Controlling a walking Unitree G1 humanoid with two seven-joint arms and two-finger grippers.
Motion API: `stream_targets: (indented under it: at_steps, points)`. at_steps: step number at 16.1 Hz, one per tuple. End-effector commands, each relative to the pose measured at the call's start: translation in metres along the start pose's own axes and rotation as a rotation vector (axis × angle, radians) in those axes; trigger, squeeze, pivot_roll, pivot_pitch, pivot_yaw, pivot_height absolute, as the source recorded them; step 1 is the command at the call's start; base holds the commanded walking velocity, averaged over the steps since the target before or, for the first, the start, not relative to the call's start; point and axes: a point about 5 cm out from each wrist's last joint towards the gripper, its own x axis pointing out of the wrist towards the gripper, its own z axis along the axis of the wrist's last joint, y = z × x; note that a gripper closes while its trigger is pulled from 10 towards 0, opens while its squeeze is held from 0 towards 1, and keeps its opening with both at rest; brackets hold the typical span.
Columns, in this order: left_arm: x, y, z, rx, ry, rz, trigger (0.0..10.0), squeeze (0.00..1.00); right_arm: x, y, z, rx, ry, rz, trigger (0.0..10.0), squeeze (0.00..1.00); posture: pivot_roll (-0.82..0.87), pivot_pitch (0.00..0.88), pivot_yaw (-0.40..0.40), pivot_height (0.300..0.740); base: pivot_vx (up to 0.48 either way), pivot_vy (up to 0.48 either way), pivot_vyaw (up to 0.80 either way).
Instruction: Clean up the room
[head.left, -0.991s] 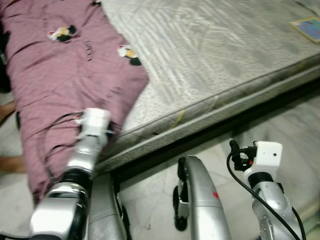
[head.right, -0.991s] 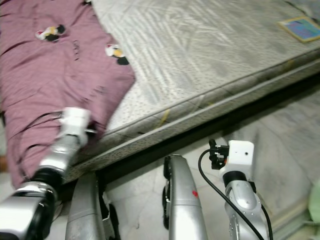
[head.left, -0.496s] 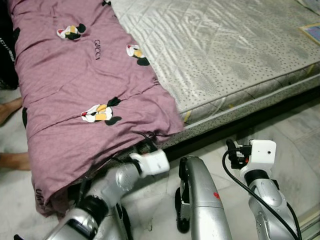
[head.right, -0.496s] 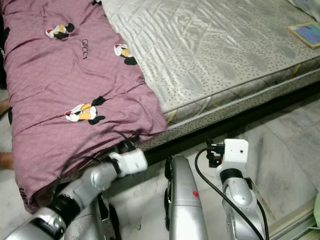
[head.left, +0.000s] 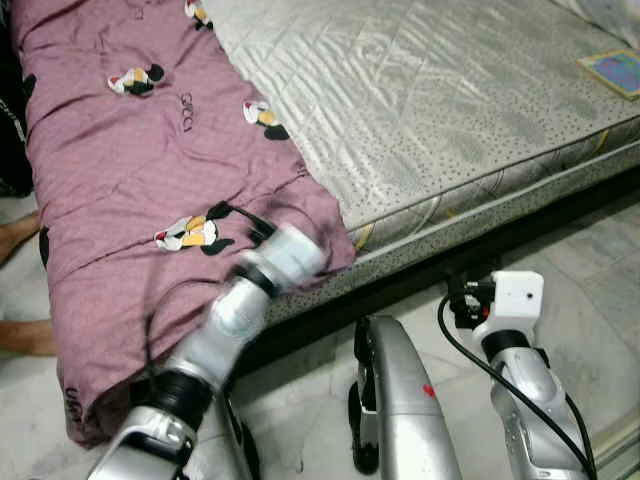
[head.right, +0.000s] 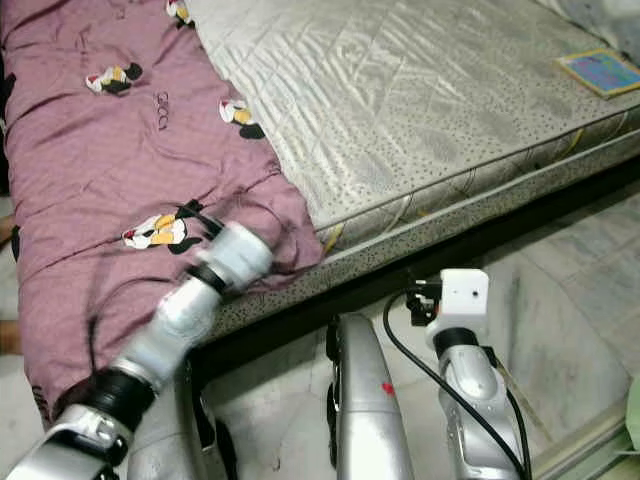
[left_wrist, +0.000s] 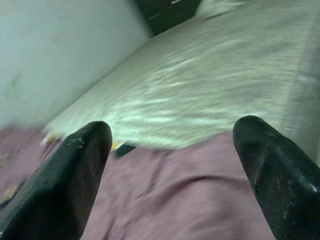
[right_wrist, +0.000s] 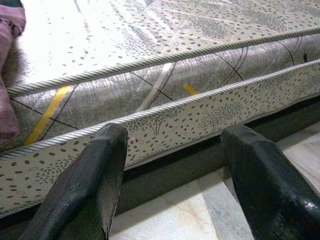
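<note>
my left gripper (left_wrist: 170, 165) is wide open over the purple blanket (head.left: 120, 160) on the bed (head.left: 430, 110). my right gripper (right_wrist: 175, 185) is open too, holding nothing.

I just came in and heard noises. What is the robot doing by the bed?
The robot stands at the mattress, tidying the bedding. Its left pincer is open, raised over the corner of the purple blanket that hangs off the bed's edge, and has not grabbed it. The right pincer is open too, waiting low beside the mattress, above the floor.
</note>
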Motion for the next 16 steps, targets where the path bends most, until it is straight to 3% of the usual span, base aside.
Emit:
stream_targets:
  at_steps: [1,2,3,4,5,7,8,9,10,11,12,14,16]
  points:
    - [0.000,0.014,-0.005,-0.050,0.040,0.081,10.0,0.00,0.000,0.000,-0.003,-0.004,0.008,0.004,10.0,0.00,-0.11,0.104,0.005,0.518,0.000,0.000,0.00]
    - [0.000,0.032,-0.026,-0.105,0.170,0.177,10.0,0.00,0.001,0.002,-0.002,-0.006,0.005,0.009,10.0,0.00,-0.12,0.107,0.004,0.518,0.000,0.000,0.00]
    - [-0.005,0.039,-0.060,-0.183,0.410,0.199,10.0,0.00,0.002,0.002,-0.001,-0.007,0.003,0.012,10.0,0.00,-0.13,0.107,0.004,0.518,0.000,0.000,0.00]
    - [-0.009,0.036,-0.072,-0.234,0.506,0.169,10.0,0.00,0.002,0.002,-0.001,-0.007,0.002,0.012,10.0,0.00,-0.13,0.106,0.005,0.518,0.000,0.000,0.00]
    - [-0.019,0.018,-0.090,-0.319,0.661,0.055,10.0,0.00,0.002,0.003,0.000,-0.009,0.001,0.012,10.0,0.00,-0.14,0.104,0.004,0.518,0.000,0.000,0.00]
    - [-0.027,0.001,-0.097,-0.301,0.731,-0.079,10.0,0.00,0.002,0.003,0.000,-0.010,0.001,0.014,10.0,0.00,-0.14,0.101,0.005,0.518,0.000,0.000,0.00]
    - [-0.037,-0.017,-0.102,-0.267,0.788,-0.213,10.0,0.00,0.003,0.004,0.000,-0.013,0.004,0.017,10.0,0.00,-0.15,0.098,0.008,0.518,0.000,0.000,0.00]
    - [-0.040,-0.023,-0.103,-0.255,0.800,-0.258,10.0,0.00,0.003,0.004,-0.001,-0.015,0.006,0.018,10.0,0.00,-0.15,0.098,0.008,0.518,0.000,0.000,0.00]
    - [-0.050,-0.041,-0.105,-0.234,0.829,-0.355,10.0,0.00,0.004,0.004,-0.001,-0.018,0.008,0.018,10.0,0.00,-0.14,0.095,0.010,0.518,0.000,0.000,0.00]
    - [-0.051,-0.045,-0.105,-0.214,0.825,-0.370,10.0,0.00,0.004,0.005,-0.001,-0.018,0.007,0.017,10.0,0.00,-0.15,0.093,0.012,0.518,0.000,0.000,0.00]
    - [-0.045,-0.041,-0.102,-0.193,0.792,-0.314,10.0,0.00,0.005,0.005,0.000,-0.017,0.002,0.016,10.0,0.00,-0.14,0.095,0.013,0.518,0.000,0.000,0.00]
    - [-0.016,0.009,-0.083,-0.273,0.576,0.109,10.0,0.00,0.010,0.012,0.012,0.005,-0.048,0.040,10.0,0.00,-0.13,0.095,0.017,0.518,0.000,0.000,0.00]
    - [-0.017,0.033,-0.058,-0.439,0.331,0.325,10.0,0.00,0.022,0.021,0.018,0.011,-0.075,0.081,10.0,0.00,-0.10,0.097,0.018,0.518,0.000,0.000,0.00]
